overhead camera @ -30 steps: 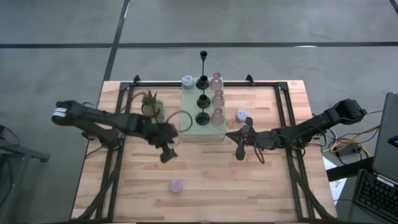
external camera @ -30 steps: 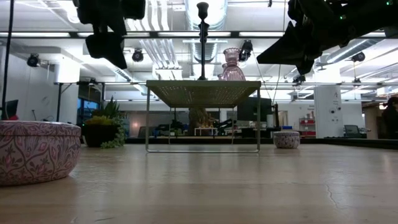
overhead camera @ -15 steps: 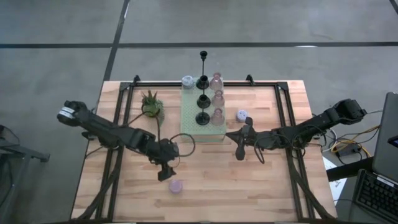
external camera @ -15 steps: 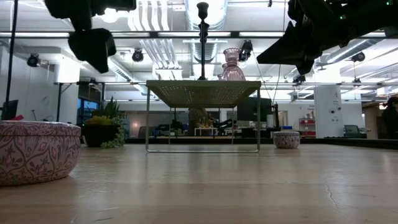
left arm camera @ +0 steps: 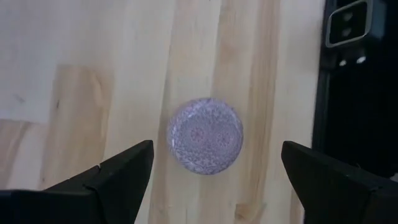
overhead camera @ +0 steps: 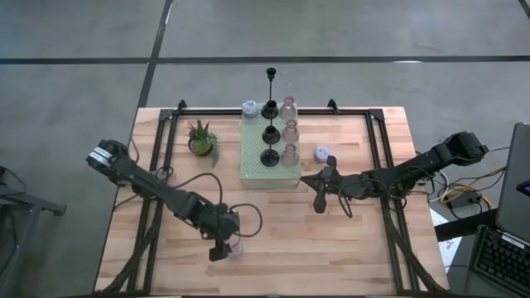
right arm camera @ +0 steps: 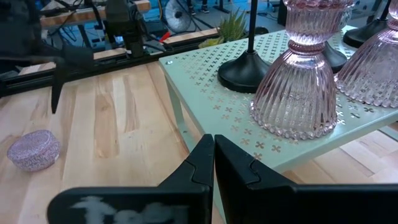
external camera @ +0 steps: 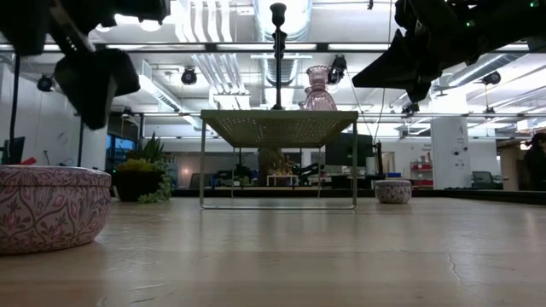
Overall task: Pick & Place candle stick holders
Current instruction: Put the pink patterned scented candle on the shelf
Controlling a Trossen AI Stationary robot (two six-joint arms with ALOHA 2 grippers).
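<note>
A stubby lavender candle stick holder [left arm camera: 204,135] [overhead camera: 236,247] stands on its base on the table, near the front edge. My left gripper [left arm camera: 216,152] [overhead camera: 220,248] hangs open above it, pointing steeply down, one finger on either side and clear of it. Black stemmed holders [overhead camera: 270,134] and pink glass holders [overhead camera: 289,131] [right arm camera: 301,87] stand in two rows on the pale green perforated board [overhead camera: 258,165]. A bluish holder [overhead camera: 250,108] sits at the board's far left corner. Another lavender one [overhead camera: 322,153] stands on the table right of the board. My right gripper [overhead camera: 320,194] [right arm camera: 213,155] waits shut near the board's right front corner.
A small potted plant [overhead camera: 201,141] stands left of the board, which is raised on thin legs [external camera: 202,166]. A black frame [overhead camera: 161,157] runs along the table's sides. Bare wood lies along the front between the two arms.
My left gripper has swung from beside the board toward the table's near edge and come down, ending over the lavender holder near the front, its fingers still open. The holder has not moved.
</note>
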